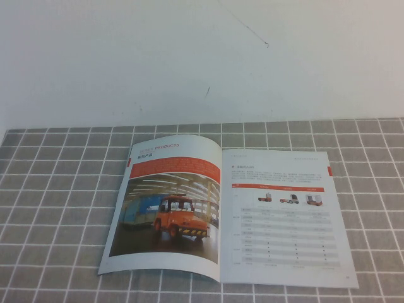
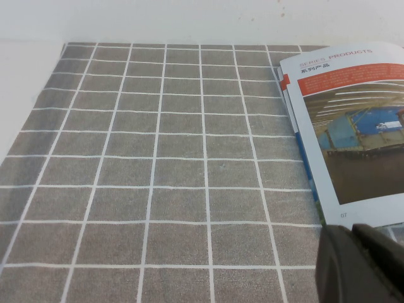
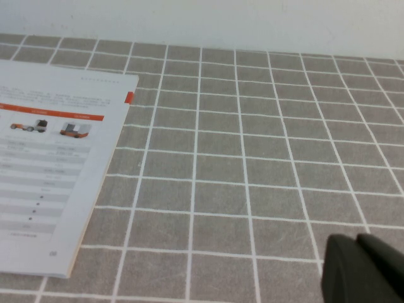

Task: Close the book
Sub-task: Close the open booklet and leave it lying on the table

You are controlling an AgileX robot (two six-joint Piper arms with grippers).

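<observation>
In the high view the table print on the right page [image 1: 284,221] of the book [image 1: 221,211] is too small to read. Each wrist view cuts the book off at a picture edge, one showing only part of the left page [image 2: 353,126], the other only part of the right page. Only a dark piece of the left gripper [image 2: 360,265] shows, cut by the picture's edge just beside the book's left-page outer corner, and only a dark piece of the right gripper [image 3: 363,268] shows, likewise cut, above the checked cloth [image 3: 252,158] well apart from the book's right page.
</observation>
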